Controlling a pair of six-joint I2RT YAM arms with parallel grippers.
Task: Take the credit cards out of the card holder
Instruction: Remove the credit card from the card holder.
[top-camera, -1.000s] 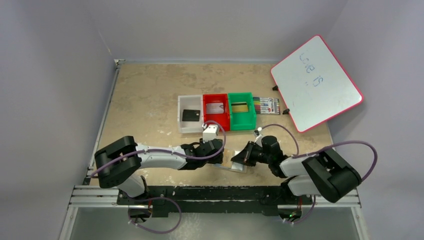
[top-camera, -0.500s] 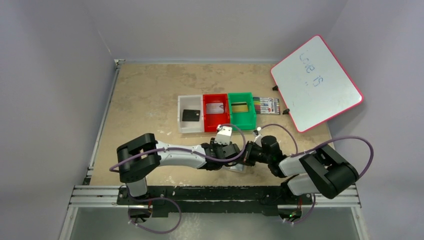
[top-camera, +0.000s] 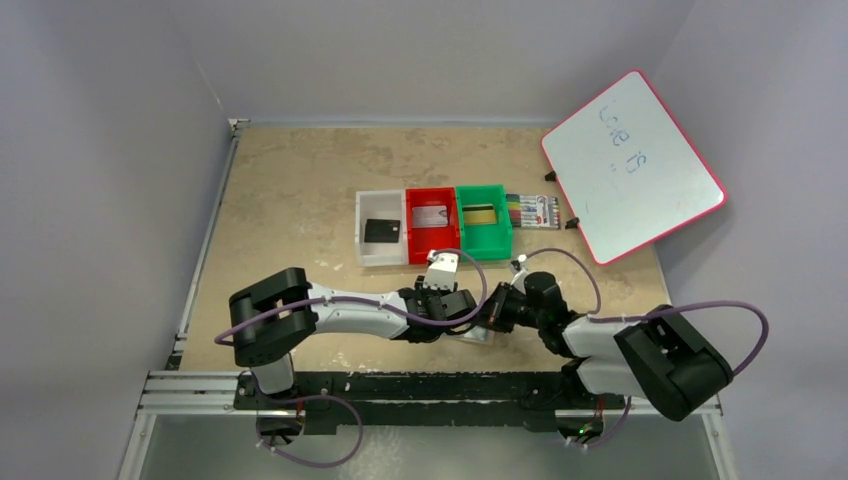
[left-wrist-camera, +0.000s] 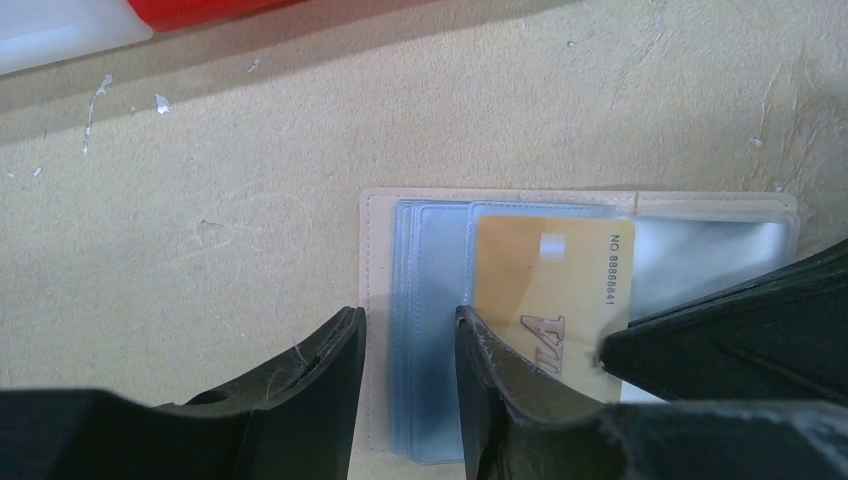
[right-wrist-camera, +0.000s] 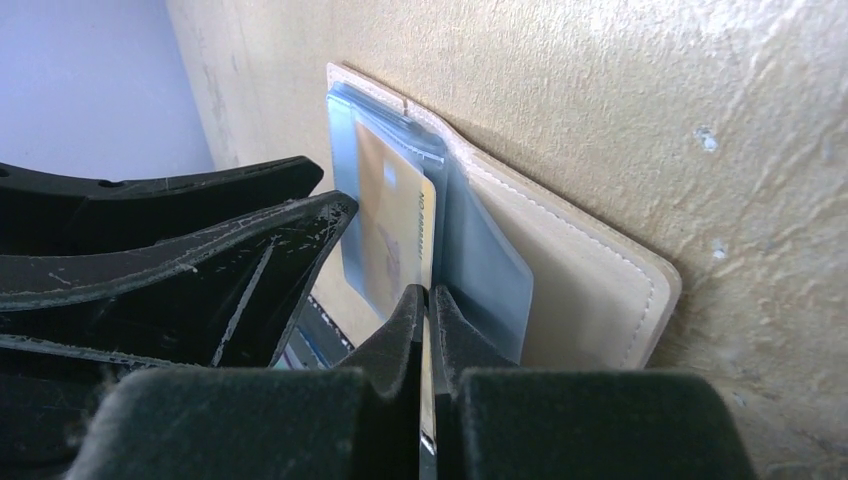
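The tan card holder (left-wrist-camera: 375, 262) lies open and flat on the table near the arms' bases (top-camera: 478, 335), its light-blue pockets upward. A gold credit card (left-wrist-camera: 545, 285) sticks partway out of a pocket toward the right. My right gripper (right-wrist-camera: 428, 296) is shut on that card's outer edge (right-wrist-camera: 395, 230); its dark fingers (left-wrist-camera: 720, 335) show at the right of the left wrist view. My left gripper (left-wrist-camera: 406, 320) stands partly open, its jaws astride the left edge of the pocket stack, one over the tan border, the other on the pocket beside the card.
Behind the holder stand three bins: a white one (top-camera: 380, 257) with a black card, a red one (top-camera: 432, 194) with a pale card, a green one (top-camera: 485, 246) with a yellowish card. A marker pack (top-camera: 532, 211) and a tilted whiteboard (top-camera: 630, 165) sit at the back right.
My left gripper has stayed over the card holder and its jaws have narrowed. The right gripper has stayed shut on the card, shifting only slightly.
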